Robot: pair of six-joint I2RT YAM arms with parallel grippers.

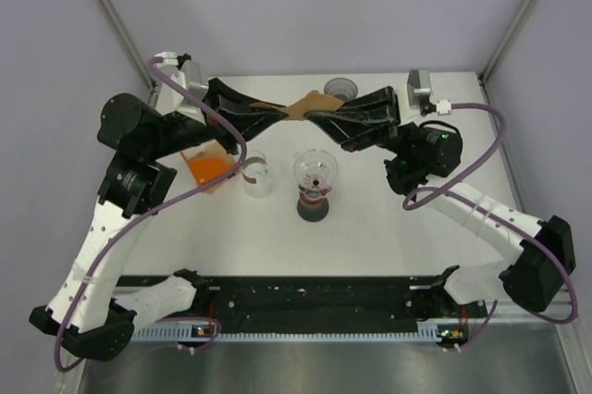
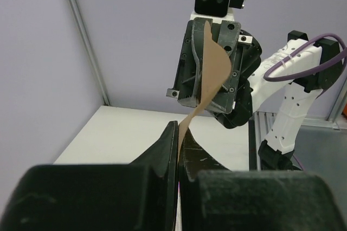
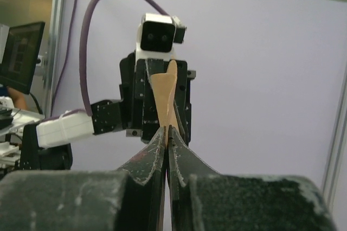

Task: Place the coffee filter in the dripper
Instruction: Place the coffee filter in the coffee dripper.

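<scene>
Hanging up in the air over the surface, out past the dripper, the left pincer and right pincer each pinch one edge of the coffee filter. I think it is light, thin, floppy and easy to rip, so hold the edges softly. It is brown paper, twisted in the middle.
</scene>
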